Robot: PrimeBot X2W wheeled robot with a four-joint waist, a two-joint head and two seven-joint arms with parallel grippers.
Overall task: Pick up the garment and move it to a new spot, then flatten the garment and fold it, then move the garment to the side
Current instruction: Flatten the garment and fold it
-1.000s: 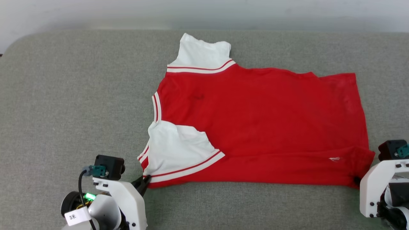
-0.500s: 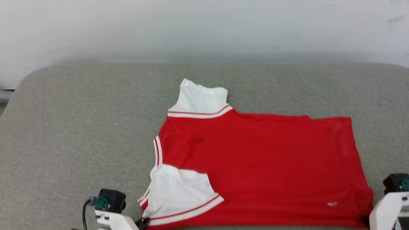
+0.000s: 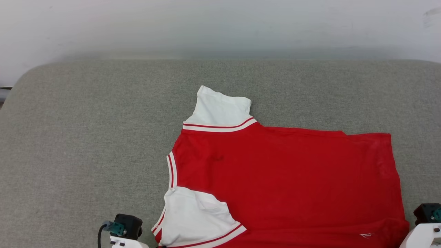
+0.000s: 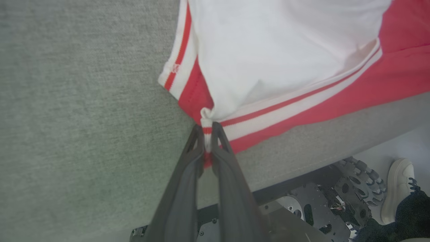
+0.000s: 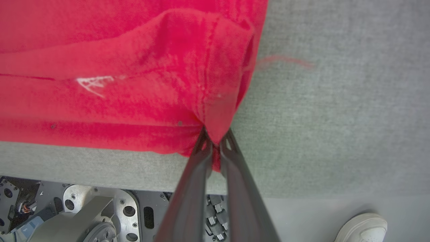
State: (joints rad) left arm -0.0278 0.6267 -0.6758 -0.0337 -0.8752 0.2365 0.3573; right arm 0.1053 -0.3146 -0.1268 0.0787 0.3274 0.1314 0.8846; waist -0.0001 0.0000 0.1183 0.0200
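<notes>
Far left: bare grey padded surface [image 3: 75, 144]. Next along, left gripper [image 4: 208, 130], fingers drawn narrow and pinched on a bunched corner of striped trim, at the junction of near sleeve [image 3: 196, 217] and red body. Held just at the front edge of the pad, with robot base [image 4: 312, 208] and a pale shoe [image 4: 396, 188] below it.

Further in, red jersey [image 3: 286, 179] spread plain side up on the pad, collar end pointing left, hem to the right. Far sleeve [image 3: 220, 106] lying out flat toward the wall, near sleeve tucked inward over the chest. Mostly smooth across the middle, with a soft ridge running along the near edge in the right wrist view.

Far right: right gripper [image 5: 216, 136], likewise closed tight, gripping the near hem corner, cloth puckered at the pinch and draped slightly over the fingertips.

Judged step: flattening still under way, both near corners taken, most likely to pull the cloth straight. Next move, by that reading: release both corners, leaving the near edge flat on the pad. Worth watching: tucked near sleeve sliding out, and thin cloth slipping from so small a bite.
</notes>
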